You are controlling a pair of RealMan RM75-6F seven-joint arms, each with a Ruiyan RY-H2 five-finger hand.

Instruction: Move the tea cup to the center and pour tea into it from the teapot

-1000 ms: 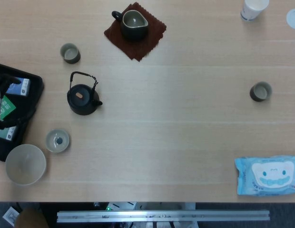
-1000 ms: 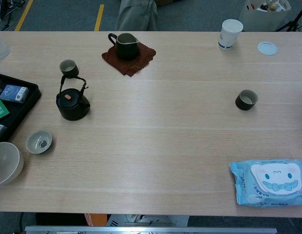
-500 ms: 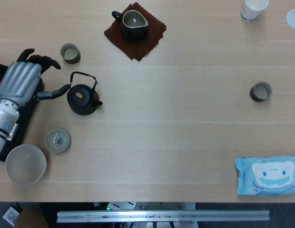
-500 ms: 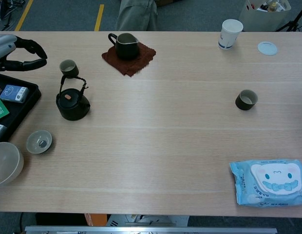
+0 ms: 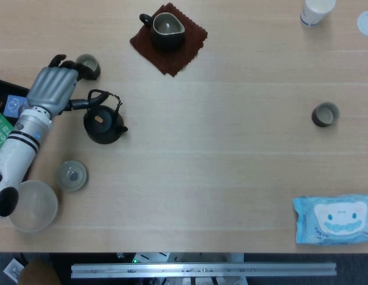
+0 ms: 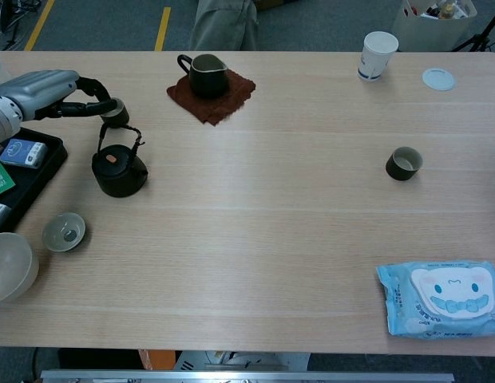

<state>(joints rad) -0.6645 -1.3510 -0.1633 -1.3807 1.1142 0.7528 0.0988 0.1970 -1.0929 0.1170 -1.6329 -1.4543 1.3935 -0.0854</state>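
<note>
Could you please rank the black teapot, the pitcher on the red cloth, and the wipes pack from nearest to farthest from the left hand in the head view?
From the left hand:
1. Black teapot, just right of the hand at the table's left side.
2. Pitcher on the red cloth, at the far edge, near the middle.
3. Wipes pack, near right corner.

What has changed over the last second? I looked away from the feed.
The left hand came in from the left edge and moved toward the teapot; its fingers now reach its handle and the small cup, nothing lifted. Teapot, cups and wipes have not moved.
</note>
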